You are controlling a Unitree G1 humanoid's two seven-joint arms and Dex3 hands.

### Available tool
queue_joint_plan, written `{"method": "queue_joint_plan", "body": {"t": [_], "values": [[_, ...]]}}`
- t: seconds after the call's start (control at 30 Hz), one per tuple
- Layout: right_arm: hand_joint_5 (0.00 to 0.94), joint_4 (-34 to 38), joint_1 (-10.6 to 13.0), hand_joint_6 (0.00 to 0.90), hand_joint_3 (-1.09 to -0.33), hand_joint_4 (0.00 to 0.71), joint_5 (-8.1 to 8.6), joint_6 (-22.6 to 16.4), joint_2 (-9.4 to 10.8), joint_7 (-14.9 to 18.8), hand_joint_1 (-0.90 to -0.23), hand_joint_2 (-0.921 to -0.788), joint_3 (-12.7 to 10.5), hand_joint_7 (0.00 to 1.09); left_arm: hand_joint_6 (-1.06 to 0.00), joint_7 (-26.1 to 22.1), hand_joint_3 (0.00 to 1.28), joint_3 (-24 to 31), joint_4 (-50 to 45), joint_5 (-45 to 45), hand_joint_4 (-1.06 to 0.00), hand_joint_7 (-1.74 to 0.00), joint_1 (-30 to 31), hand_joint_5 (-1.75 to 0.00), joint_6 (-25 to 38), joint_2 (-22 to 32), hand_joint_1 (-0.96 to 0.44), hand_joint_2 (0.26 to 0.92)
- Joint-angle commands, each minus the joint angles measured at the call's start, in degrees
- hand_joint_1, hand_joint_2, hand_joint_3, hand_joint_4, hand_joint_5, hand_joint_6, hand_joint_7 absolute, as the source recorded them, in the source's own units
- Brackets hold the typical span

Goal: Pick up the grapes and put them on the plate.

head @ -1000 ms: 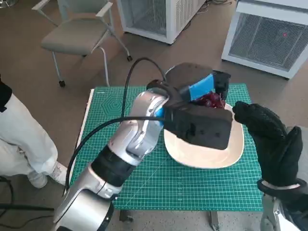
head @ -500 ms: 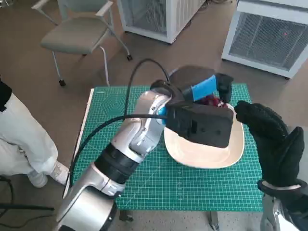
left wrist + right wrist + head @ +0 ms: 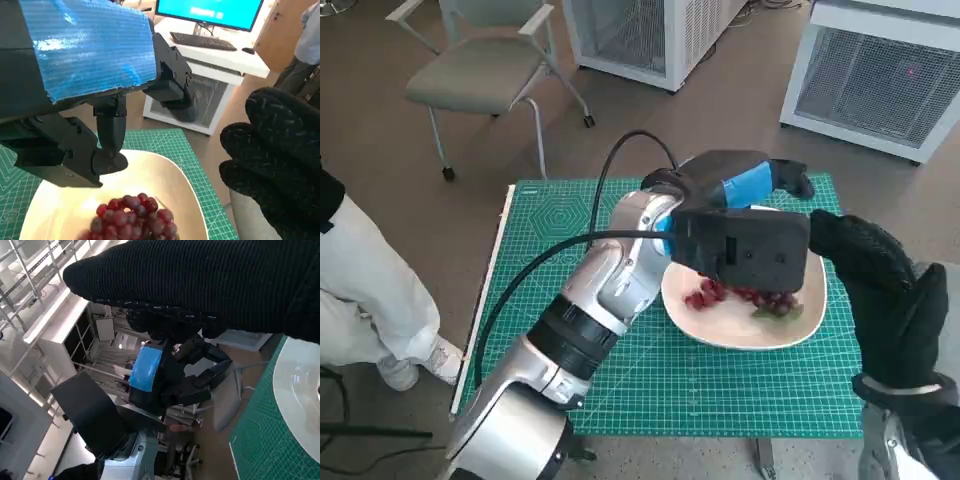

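Head view: cluster of dark red grapes [image 3: 740, 297] lying on the cream oval plate [image 3: 720, 325], toward its near half, with a scrap of green stem at the right of the bunch. Plate resting on the green gridded cutting mat [image 3: 570, 250] that covers the small table. Above the plate's far edge, black left hand with blue tape over its back [image 3: 745, 185], fingers spread toward the right and holding nothing; no contact with the fruit visible. Right hand in its black knitted glove [image 3: 870, 270] raised just right of the plate, empty as far as can be told. Grey chair [image 3: 480, 75] far left on the floor; person's pale trouser leg [image 3: 365, 290] at the left edge.

Left wrist view: same taped hand [image 3: 90, 50] poised over the plate [image 3: 165, 175], black fingers [image 3: 112, 135] apart with open air between them; grapes [image 3: 130, 217] below, clear of the fingers and settled on the plate. Gloved hand [image 3: 275, 150] just beside the plate's rim.

Right wrist view: glove [image 3: 200, 285] as a dark band; beyond it the blue-taped hand [image 3: 165, 375] with fingers splayed. Whether the gloved fingers are curled or spread, not clear here.

Judged step: release done, fruit delivered. Next move likely calls for lifting the left hand up and away without brushing the bunch or nudging the plate.
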Motion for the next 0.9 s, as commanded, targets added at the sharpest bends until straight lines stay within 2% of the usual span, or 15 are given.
{"method": "queue_joint_plan", "body": {"t": [0.03, 0.17, 0.3, 0.47, 0.53, 0.57, 0.6, 0.67, 0.7, 0.73, 0.8, 0.9], "values": [[0.392, 0.6, 1.1, 0.134, -0.614, 0.291, 0.45, 0.7, 0.0, 0.4, -0.527, -0.921, -0.2, 0.89, -0.41, 1.7, 0.66, 0.6, 1.3, -0.8, -0.59, -0.01, -0.7, -1.45, -2.0, 0.1, 0.39, 0.643], [0.391, 0.7, 1.0, 0.134, -0.614, 0.291, 0.52, 0.8, -0.2, 0.5, -0.527, -0.921, -0.2, 0.89, -0.39, 2.4, 0.73, 0.8, 1.8, -1.2, -0.60, 0.00, -0.5, -1.46, -3.0, 0.2, 0.39, 0.604], [0.390, 0.6, 0.9, 0.134, -0.613, 0.292, 0.54, 1.0, -0.3, 0.4, -0.528, -0.921, 0.0, 0.89, -0.38, 3.0, 0.73, 1.8, 0.6, -2.0, -0.60, 0.00, 0.7, -1.47, -3.9, 1.1, 0.39, 0.604], [0.389, 0.7, 0.8, 0.135, -0.613, 0.294, 0.76, 1.2, -0.3, 0.6, -0.530, -0.921, 0.0, 0.89, -0.40, 4.1, 0.56, 4.2, -3.7, -3.9, -0.55, -0.01, 4.2, -1.46, -5.5, 3.3, 0.37, 0.720], [0.388, 0.6, 0.7, 0.135, -0.613, 0.295, 0.82, 1.3, -0.3, 0.6, -0.530, -0.921, 0.1, 0.89, -0.41, 4.8, 0.57, 5.9, -5.5, -5.6, -0.53, -0.01, 6.2, -1.48, -6.7, 3.9, 0.37, 0.722], [0.388, 0.6, 0.7, 0.135, -0.612, 0.295, 0.84, 1.4, -0.3, 0.6, -0.530, -0.921, 0.1, 0.89, -0.42, 5.3, 0.56, 6.9, -6.4, -6.6, -0.51, -0.01, 7.4, -1.40, -7.4, 4.1, 0.30, 0.723], [0.388, 0.5, 0.7, 0.135, -0.612, 0.296, 0.85, 1.4, -0.3, 0.6, -0.531, -0.921, 0.1, 0.89, -0.43, 5.8, 0.50, 7.9, -7.2, -7.6, -0.49, -0.01, 8.5, -1.23, -8.1, 4.2, 0.19, 0.741], [0.389, 0.3, 0.7, 0.135, -0.612, 0.298, 0.83, 1.5, -0.3, 0.6, -0.531, -0.921, 0.2, 0.89, -0.44, 6.4, 0.31, 9.9, -8.3, -9.9, -0.47, -0.01, 10.6, -0.75, -9.5, 4.3, -0.09, 0.805], [0.389, 0.3, 0.7, 0.135, -0.612, 0.299, 0.81, 1.6, -0.3, 0.6, -0.531, -0.921, 0.2, 0.89, -0.45, 6.5, 0.23, 10.8, -8.6, -11.1, -0.47, -0.01, 11.6, -0.54, -10.2, 4.3, -0.19, 0.840], [0.389, 0.2, 0.7, 0.136, -0.612, 0.300, 0.79, 1.6, -0.3, 0.5, -0.531, -0.921, 0.3, 0.89, -0.46, 6.2, 0.17, 12.1, -8.7, -12.9, -0.46, -0.02, 12.7, -0.40, -11.3, 4.3, -0.25, 0.863], [0.391, 0.1, 0.6, 0.136, -0.612, 0.303, 0.73, 1.7, -0.3, 0.5, -0.531, -0.921, 0.4, 0.89, -0.47, 5.1, 0.11, 14.5, -8.7, -16.6, -0.46, -0.02, 14.9, -0.21, -13.7, 4.2, -0.35, 0.894], [0.392, 0.0, 0.6, 0.136, -0.611, 0.305, 0.68, 1.8, -0.3, 0.5, -0.531, -0.921, 0.5, 0.89, -0.46, 2.0, 0.08, 18.0, -8.1, -23.1, -0.46, -0.01, 17.8, -0.10, -17.5, 3.9, -0.41, 0.912]]}}
